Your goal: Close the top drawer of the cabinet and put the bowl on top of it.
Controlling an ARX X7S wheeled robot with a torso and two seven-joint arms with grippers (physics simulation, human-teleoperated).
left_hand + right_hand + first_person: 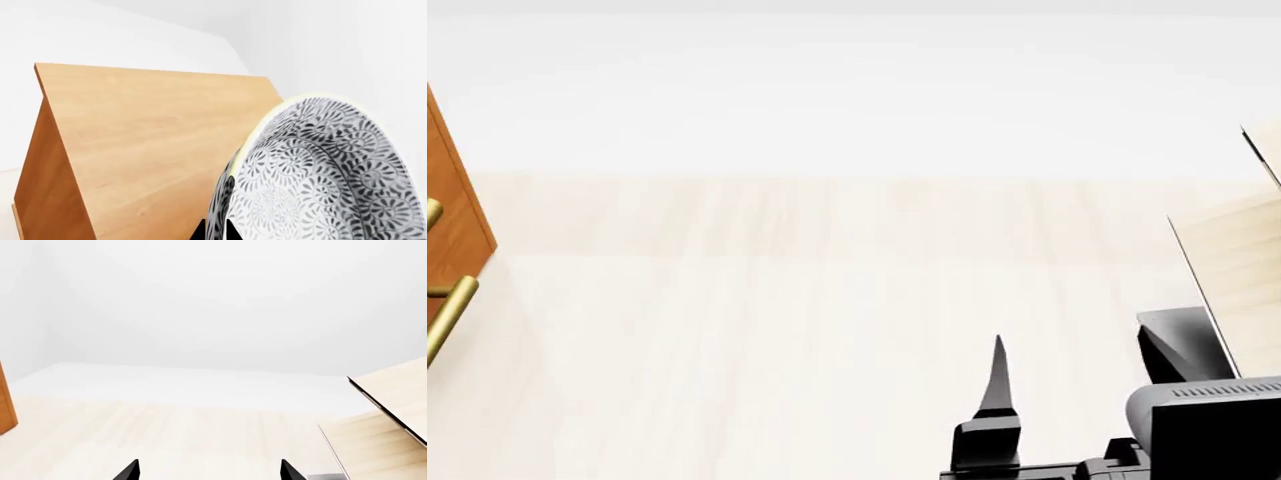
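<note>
The bowl point(320, 170), white with a grey floral pattern, fills the near side of the left wrist view. My left gripper point(215, 233) is shut on its rim, one black fingertip on each side of the wall. Beyond it lies the flat top of the orange-brown cabinet point(153, 130); I cannot tell if the bowl touches it. The head view shows only the cabinet's edge point(446, 195) and two brass handles point(450, 312) at far left, so the top drawer's position cannot be judged. My right gripper point(209, 472) is open over bare floor, holding nothing.
A pale light-wood slatted structure point(1244, 260) stands at the right, close to my right arm point(1208, 415); it also shows in the right wrist view point(390, 400). Light wooden floor point(801, 330) and a white wall lie between it and the cabinet.
</note>
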